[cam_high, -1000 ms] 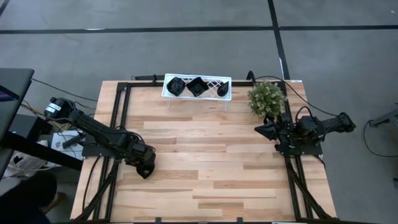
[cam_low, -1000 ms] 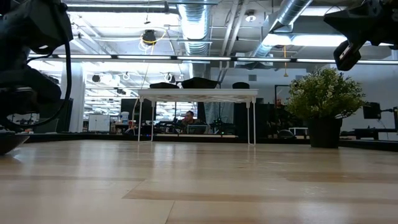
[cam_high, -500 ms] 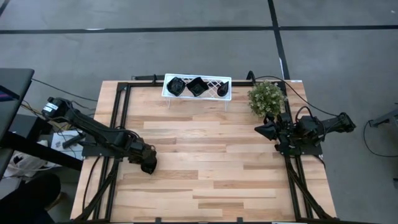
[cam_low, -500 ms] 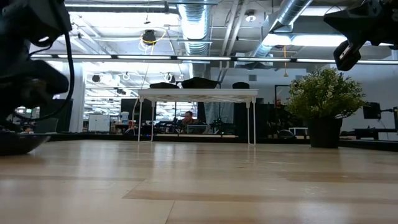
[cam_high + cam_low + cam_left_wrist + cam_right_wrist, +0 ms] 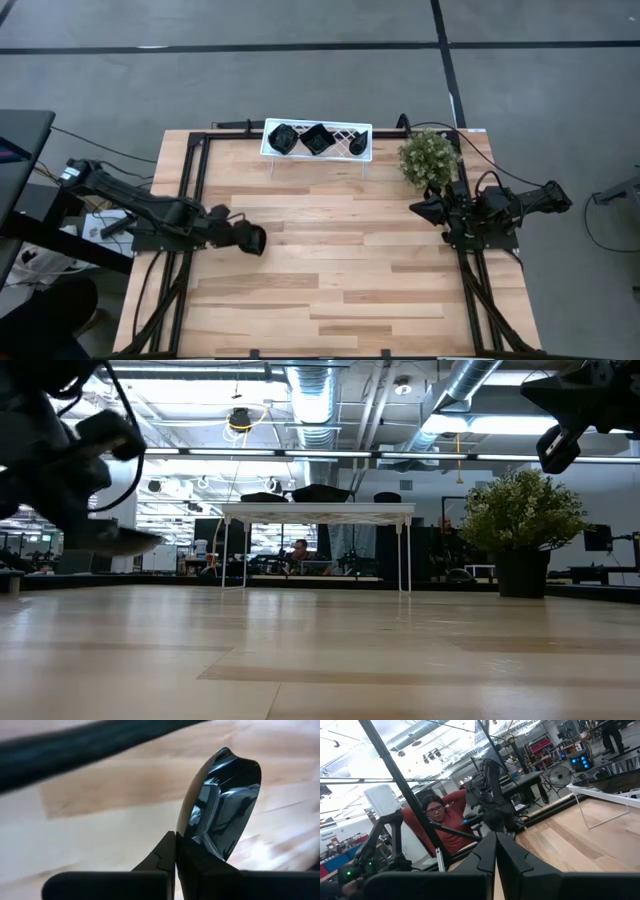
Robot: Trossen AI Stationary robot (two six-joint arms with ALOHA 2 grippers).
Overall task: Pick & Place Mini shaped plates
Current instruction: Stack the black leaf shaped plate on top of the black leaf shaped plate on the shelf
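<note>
Left claw (image 5: 248, 240) clamps black plate (image 5: 222, 802) by edge, long axis pointing away; right claw (image 5: 425, 210) closed.

Glossy black plate (image 5: 222, 805), white rack (image 5: 316, 139)

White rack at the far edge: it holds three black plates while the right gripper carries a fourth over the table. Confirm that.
Wrong arm. The left gripper carries the fourth plate, jaws shut on its rim, as the left wrist view shows. The right gripper holds nothing. The white rack does hold three.
</note>
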